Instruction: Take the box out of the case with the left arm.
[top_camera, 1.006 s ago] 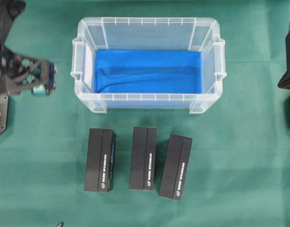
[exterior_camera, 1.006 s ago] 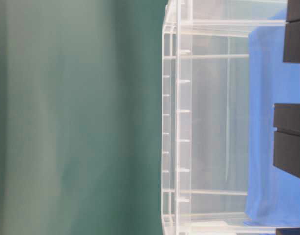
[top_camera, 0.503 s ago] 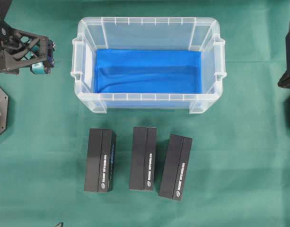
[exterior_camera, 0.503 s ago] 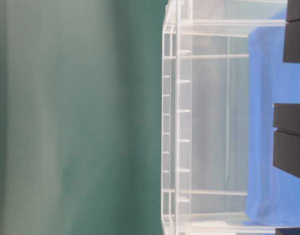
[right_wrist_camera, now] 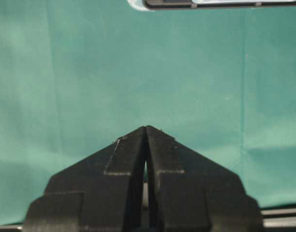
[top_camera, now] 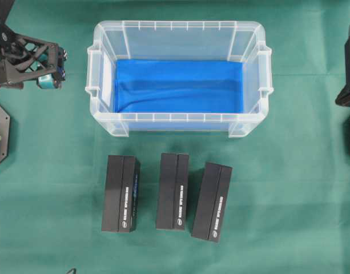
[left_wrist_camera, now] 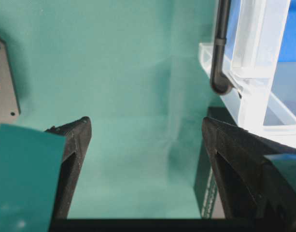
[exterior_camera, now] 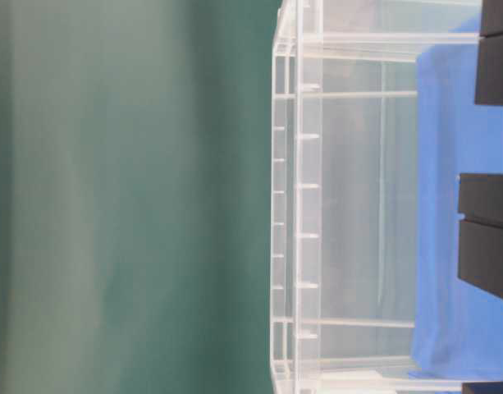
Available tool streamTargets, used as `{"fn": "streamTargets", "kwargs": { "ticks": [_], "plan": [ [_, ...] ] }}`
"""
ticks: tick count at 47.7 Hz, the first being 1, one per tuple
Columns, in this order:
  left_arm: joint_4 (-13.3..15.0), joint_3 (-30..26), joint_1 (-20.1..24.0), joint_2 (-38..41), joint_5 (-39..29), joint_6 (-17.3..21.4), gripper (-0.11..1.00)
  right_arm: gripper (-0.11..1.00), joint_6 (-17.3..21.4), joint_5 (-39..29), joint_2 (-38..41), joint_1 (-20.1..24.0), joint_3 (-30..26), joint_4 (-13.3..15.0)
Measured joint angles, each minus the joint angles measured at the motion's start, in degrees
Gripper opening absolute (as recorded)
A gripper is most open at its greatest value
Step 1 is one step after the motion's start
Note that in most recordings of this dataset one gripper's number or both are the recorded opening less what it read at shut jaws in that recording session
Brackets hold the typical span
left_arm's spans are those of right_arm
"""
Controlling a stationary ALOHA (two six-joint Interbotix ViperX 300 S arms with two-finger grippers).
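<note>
The case [top_camera: 177,77] stands on the green counter [top_camera: 289,194]; only its blue cloth [top_camera: 177,85] is seen on the bottom, and no box is seen inside it. 3 black boxes [top_camera: 121,194] lie flat on the counter in a row in front of the case, apart from its front wall and from one another. The task is judged complete, or nearly so.

The left gripper [top_camera: 49,69] is seen beside the left end of the case, clear of its handle. Its jaws are spread wide and nothing is held between them; in the left wrist view only counter shows in the gap. The right gripper [right_wrist_camera: 146,129] is parked over bare counter with its jaws pressed together and empty.

Each box is judged rigid, light and smooth-faced, so slipping is possible. A grip is best taken across the 2 long sides near mid-length, where the jaws span the narrow width and the load stays balanced.
</note>
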State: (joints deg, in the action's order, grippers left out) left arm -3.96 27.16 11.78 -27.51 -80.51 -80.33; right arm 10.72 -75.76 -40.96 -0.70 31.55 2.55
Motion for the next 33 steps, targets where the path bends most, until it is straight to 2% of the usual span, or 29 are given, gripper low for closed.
{"fn": "streamTargets", "kwargs": {
  "ticks": [11,33],
  "plan": [
    [0.0,0.0,-0.09,0.0,0.09,1.14,0.9,0.0,0.0,0.0,0.0,0.0,0.0,0.0],
    [0.0,0.0,-0.09,-0.09,0.0,1.05,0.9,0.0,0.0,0.0,0.0,0.0,0.0,0.0]
  ]
}}
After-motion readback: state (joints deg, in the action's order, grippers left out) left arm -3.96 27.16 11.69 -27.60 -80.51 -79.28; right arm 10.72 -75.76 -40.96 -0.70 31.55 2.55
